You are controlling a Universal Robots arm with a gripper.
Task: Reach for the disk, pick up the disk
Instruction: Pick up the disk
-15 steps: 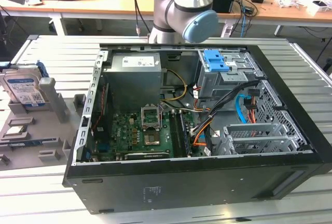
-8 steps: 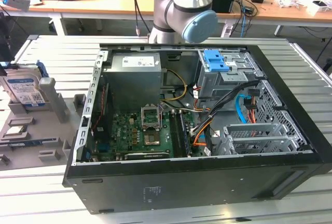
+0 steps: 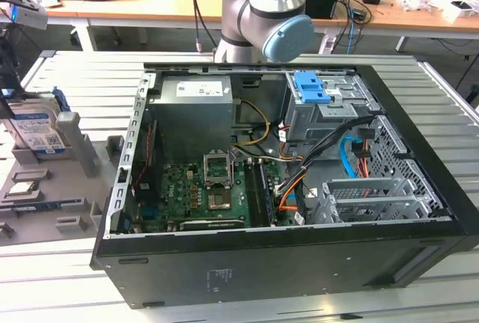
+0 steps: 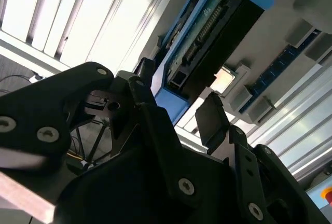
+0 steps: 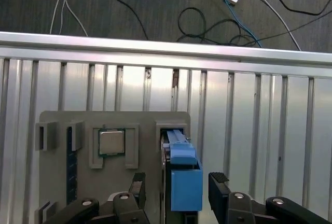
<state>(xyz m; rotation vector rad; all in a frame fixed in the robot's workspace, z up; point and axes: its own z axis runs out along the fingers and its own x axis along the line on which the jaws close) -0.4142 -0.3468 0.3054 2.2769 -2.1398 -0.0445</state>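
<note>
On the slatted aluminium worktop (image 5: 249, 110), a grey moulded fixture tray (image 5: 145, 130) holds the silver, blue-framed disk (image 5: 185, 187) upright in a slot. The black end effector (image 5: 178, 181) stands wide, with a finger and a clear gap on either side of the disk. The reach looks nearly complete, and gripping calls for centred closure on the blue edges.

Exterior view looks down; wrist views share disk (image 5: 184, 185) (image 4: 207, 35).

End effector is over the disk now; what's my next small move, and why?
Probably lower the open end effector slowly further around the disk. In the first wrist view its open fingers flank it with a gap on each side, and the disk stands on edge in the grey holder. Fingertip depth is unclear, so go gently.
</note>
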